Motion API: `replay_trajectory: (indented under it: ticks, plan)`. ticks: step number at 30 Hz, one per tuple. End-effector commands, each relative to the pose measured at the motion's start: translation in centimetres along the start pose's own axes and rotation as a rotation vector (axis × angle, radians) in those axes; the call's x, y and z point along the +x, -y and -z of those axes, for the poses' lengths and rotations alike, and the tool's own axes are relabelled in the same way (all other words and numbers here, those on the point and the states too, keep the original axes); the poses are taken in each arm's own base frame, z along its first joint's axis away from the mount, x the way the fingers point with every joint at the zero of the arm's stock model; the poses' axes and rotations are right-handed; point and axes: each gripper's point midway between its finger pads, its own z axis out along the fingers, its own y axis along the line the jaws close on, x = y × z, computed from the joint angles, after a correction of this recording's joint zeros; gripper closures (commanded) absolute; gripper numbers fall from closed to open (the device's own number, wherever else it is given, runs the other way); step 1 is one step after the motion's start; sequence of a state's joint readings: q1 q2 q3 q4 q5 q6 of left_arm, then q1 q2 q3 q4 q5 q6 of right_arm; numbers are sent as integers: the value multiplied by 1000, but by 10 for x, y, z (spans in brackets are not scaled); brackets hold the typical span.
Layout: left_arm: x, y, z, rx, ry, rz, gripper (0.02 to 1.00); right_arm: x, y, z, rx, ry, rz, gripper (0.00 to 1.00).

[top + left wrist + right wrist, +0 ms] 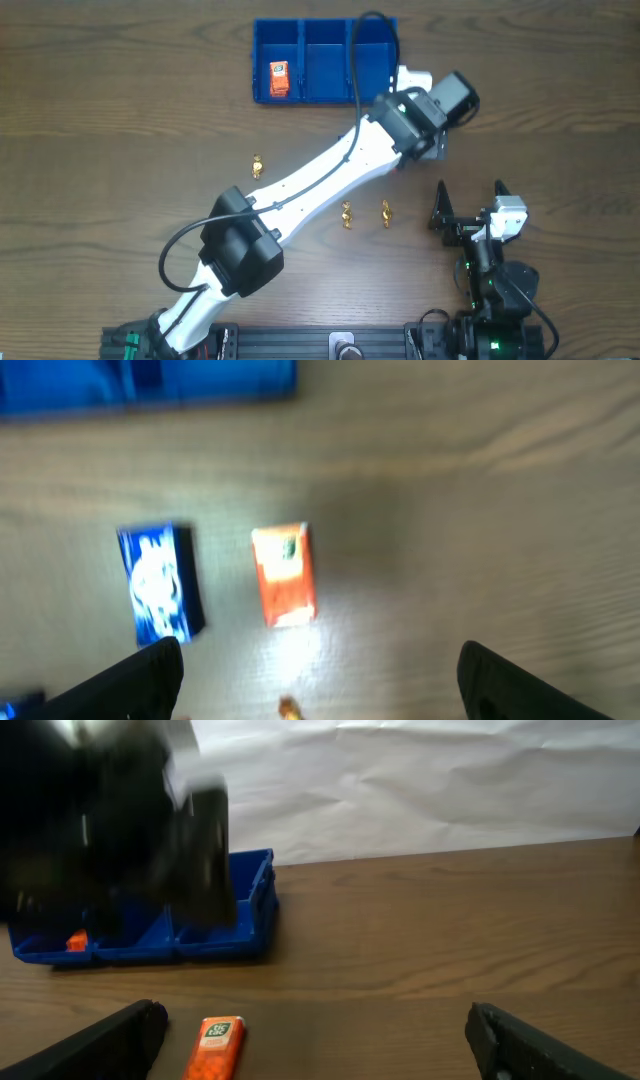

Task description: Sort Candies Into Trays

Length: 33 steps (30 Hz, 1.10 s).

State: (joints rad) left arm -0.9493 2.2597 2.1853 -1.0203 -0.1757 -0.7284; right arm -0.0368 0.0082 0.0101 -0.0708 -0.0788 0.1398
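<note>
While my left tool (320, 695) hangs with jaws apart, the orange candy box (285, 575) lies just ahead, long axis pointing away, blue candy (160, 582) beside it.

Counts:
- tray (310, 99): 1, with 3 compartments
- orange boxes: 2. One sits in the tray's left compartment (280, 80), one on the table (120, 200), seen from the left wrist (284, 574)
- blue packets (160, 582): 2
- gold candies: 3 in the top view (257, 166), (347, 214), (386, 212)
- gold speck (288, 707): 1, can't tell if it's a fourth candy or one of those three
- arms: 2
- grippers: 2, left gripper (320, 665) and right gripper (315, 1025)
</note>
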Motion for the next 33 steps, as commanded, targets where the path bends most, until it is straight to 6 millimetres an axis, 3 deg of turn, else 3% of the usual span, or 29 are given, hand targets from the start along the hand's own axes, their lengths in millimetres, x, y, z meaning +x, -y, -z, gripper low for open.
replay_trajectory:
  ticks: [1, 7, 13, 25, 28, 31, 33]
  plan:
    - [18, -14, -37, -79, -35, 54, 148, 1, -1, 0, -5, -3, 15, 3]
    - [34, -13, -80, -78, -107, 79, 163, 1, -1, 0, -5, -3, 15, 3]
    - [40, -23, -110, -79, -164, 117, 178, 1, -1, 0, -5, -3, 15, 3]
    - [47, -29, -133, -75, -209, 137, 233, 1, -1, 0, -5, -3, 15, 3]
    - [49, -30, -136, -80, -214, 136, 327, 1, -1, 0, -5, -3, 15, 3]
    - [49, -30, -136, -80, -215, 136, 529, 1, -1, 0, -5, -3, 15, 3]
    - [50, -30, -136, -81, -219, 136, 590, 1, -1, 0, -5, -3, 15, 3]
